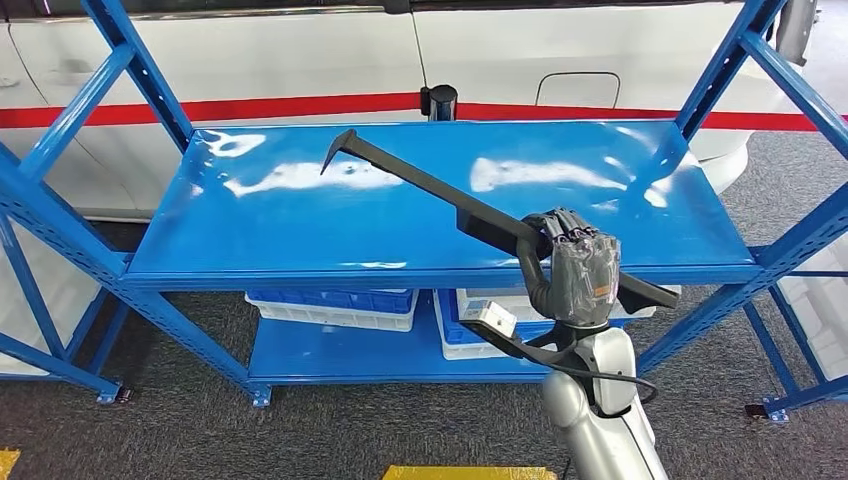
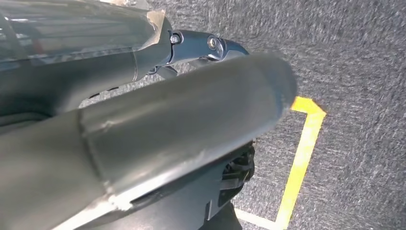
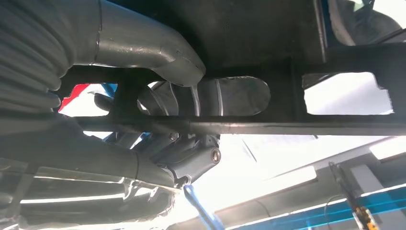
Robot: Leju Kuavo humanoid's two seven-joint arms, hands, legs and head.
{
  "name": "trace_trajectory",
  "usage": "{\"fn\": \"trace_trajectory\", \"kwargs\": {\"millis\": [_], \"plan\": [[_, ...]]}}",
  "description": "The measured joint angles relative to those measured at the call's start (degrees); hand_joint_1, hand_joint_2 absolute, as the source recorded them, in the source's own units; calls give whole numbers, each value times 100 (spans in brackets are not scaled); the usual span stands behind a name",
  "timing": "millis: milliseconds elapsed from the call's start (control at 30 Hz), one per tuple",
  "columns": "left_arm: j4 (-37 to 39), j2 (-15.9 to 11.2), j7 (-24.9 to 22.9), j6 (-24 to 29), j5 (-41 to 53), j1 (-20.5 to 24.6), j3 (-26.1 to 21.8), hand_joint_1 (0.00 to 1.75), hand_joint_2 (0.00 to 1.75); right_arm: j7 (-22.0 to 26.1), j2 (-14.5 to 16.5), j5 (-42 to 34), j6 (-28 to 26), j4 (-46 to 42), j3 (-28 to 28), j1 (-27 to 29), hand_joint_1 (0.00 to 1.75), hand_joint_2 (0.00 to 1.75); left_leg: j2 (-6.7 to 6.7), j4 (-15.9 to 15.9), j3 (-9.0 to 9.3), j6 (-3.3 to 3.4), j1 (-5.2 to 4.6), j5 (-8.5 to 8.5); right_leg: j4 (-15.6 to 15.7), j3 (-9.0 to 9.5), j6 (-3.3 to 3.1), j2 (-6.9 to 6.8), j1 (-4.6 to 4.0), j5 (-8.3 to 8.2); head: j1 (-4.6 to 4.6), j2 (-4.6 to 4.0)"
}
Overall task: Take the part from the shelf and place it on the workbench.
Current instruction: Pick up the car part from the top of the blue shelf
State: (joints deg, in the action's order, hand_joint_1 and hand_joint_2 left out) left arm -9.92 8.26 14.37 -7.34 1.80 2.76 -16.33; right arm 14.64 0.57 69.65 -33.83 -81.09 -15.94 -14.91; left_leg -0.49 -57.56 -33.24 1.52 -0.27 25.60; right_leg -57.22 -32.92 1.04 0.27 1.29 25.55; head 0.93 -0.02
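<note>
The robot's grey right hand, on a silver arm rising from the lower edge of the head view, wraps its fingers around a long black plastic part with a hooked tip, gripping it near its lower end above the front edge of the glossy blue metal shelf. The part slants up and away to the left over the shelf top, its hooked tip over the shelf's back left part; whether it touches cannot be told. From the wrist, the right hand shows its thumb and dark fingers closed about the part's black frame. The left hand fills its wrist view as a blurred grey thumb over grey carpet with yellow floor tape; its state cannot be told. Blue and white plastic bins sit on the lower shelf, and a white vehicle stands behind a red barrier belt.
</note>
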Motion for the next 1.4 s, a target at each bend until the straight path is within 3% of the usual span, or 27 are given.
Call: {"fn": "trace_trajectory", "kwargs": {"millis": [67,133,200,233,267,300,367,467,533,600,667,700,733,767,833,900,967,1033,1100,1167,1200,1233,1267,1333,1400], "plan": [[0,8,-1,1,11,2,-2,0,0,-8,-10,-5,-9,-42,-4,9,175,175,7,-312,-133,-71,28,229,12,2,-70,-1,29,-16,28,0],[0,16,-1,3,16,1,-2,0,0,-17,-17,-10,-13,-65,-7,27,175,175,20,-1019,-452,-139,56,614,11,-8,-110,-6,20,-22,61,0],[0,20,-5,13,17,-7,-3,0,0,-21,-33,-13,-14,-70,-8,67,175,175,28,-1559,-702,-165,74,793,9,-19,-119,-11,1,-26,64,0],[0,24,-9,23,17,-10,-3,0,0,-22,-41,-17,-15,-71,-8,87,175,175,28,-1542,-686,-156,78,727,8,-21,-120,-12,-9,-27,64,0],[0,28,-13,34,17,-10,-4,0,0,-24,-46,-25,-15,-74,-8,100,175,175,28,-1294,-550,-131,78,570,8,-17,-119,-10,-19,-29,64,0],[0,32,-16,44,16,-7,-5,0,0,-27,-50,-35,-16,-83,-8,106,175,175,28,-894,-328,-87,71,375,8,-11,-118,-8,-28,-30,65,0],[-1,31,-17,58,15,8,-7,0,0,-34,-54,-51,-17,-107,-7,105,175,175,40,-200,48,-5,36,141,7,-6,-102,-9,-54,-39,60,0],[-2,36,-20,73,15,12,-8,0,0,-37,-60,-60,-18,-126,-8,103,175,175,55,25,134,62,-19,87,24,-15,-40,-24,-58,-73,66,0],[-2,48,-21,82,15,9,-11,0,0,-37,-67,-69,-19,-144,-9,103,175,175,69,107,148,113,8,9,-51,-75,-4,-28,-68,-25,62,0],[-2,68,-21,85,14,17,-17,0,0,-32,-85,-114,-20,-159,-12,102,175,175,87,180,143,168,38,-69,-517,-302,-23,-26,-70,240,49,0],[-2,84,-26,96,6,19,-30,0,0,-23,-104,-177,-19,-161,-18,114,175,175,89,183,97,198,30,-98,-1286,-633,-35,-25,-55,582,39,0],[-2,88,-31,102,0,14,-37,0,0,-20,-111,-200,-18,-160,-19,121,175,175,88,178,77,199,28,-108,-1549,-736,-12,-25,-46,670,39,0],[-2,91,-38,108,-6,10,-44,0,0,-16,-117,-215,-16,-157,-20,124,175,175,87,171,60,194,28,-117,-1599,-731,33,-25,-36,668,39,0],[-2,95,-44,110,-9,8,-49,0,0,-12,-120,-226,-15,-154,-21,118,175,175,85,158,48,187,30,-122,-1404,-602,90,-26,-25,577,38,0],[-2,108,-49,113,-11,14,-55,0,0,-4,-120,-240,-14,-150,-26,89,175,175,77,102,22,156,24,-114,-589,-148,180,-28,3,311,37,0],[-2,114,-49,109,-11,22,-56,0,0,-1,-112,-254,-13,-149,-34,61,175,175,68,31,-24,98,-1,-96,-55,127,156,-17,-2,169,42,0],[-2,105,-52,103,-11,20,-59,0,0,0,-101,-264,-10,-149,-37,52,175,175,61,2,-65,34,-9,-108,-6,137,75,-6,-26,139,47,0],[-2,86,-58,100,-11,13,-66,0,0,1,-85,-268,-9,-148,-37,44,175,175,53,-62,-115,-27,20,-58,-2,117,0,-9,10,95,46,0],[-2,70,-61,100,-11,13,-80,0,0,2,-63,-273,-9,-148,-39,35,175,175,42,-455,-280,-97,52,247,11,93,-73,-17,47,52,63,0],[-2,60,-62,100,-11,12,-92,0,0,2,-48,-276,-8,-146,-42,32,175,175,38,-1192,-570,-165,80,668,8,51,-115,-26,40,28,80,0],[-2,53,-63,100,-10,9,-97,0,0,3,-44,-277,-8,-142,-45,34,175,175,38,-1481,-676,-188,94,786,6,31,-120,-29,38,17,81,0],[-2,47,-63,100,-10,7,-102,0,0,3,-43,-277,-7,-137,-48,35,175,175,38,-1586,-692,-201,109,798,4,14,-121,-31,39,5,83,0],[-3,41,-63,101,-9,6,-109,0,0,4,-41,-278,-4,-132,-50,35,175,175,39,-1469,-596,-207,122,705,3,5,-114,-31,42,-5,83,0],[-4,26,-64,106,-12,12,-128,0,0,10,-34,-285,12,-129,-57,25,175,175,36,-737,-157,-197,146,383,1,0,-82,-28,49,-24,83,0],[-7,13,-67,117,-32,23,-140,0,0,21,-10,-293,47,-123,-64,-14,175,175,29,-132,168,-165,132,200,-8,-22,-32,-26,26,-54,77,0]]}}
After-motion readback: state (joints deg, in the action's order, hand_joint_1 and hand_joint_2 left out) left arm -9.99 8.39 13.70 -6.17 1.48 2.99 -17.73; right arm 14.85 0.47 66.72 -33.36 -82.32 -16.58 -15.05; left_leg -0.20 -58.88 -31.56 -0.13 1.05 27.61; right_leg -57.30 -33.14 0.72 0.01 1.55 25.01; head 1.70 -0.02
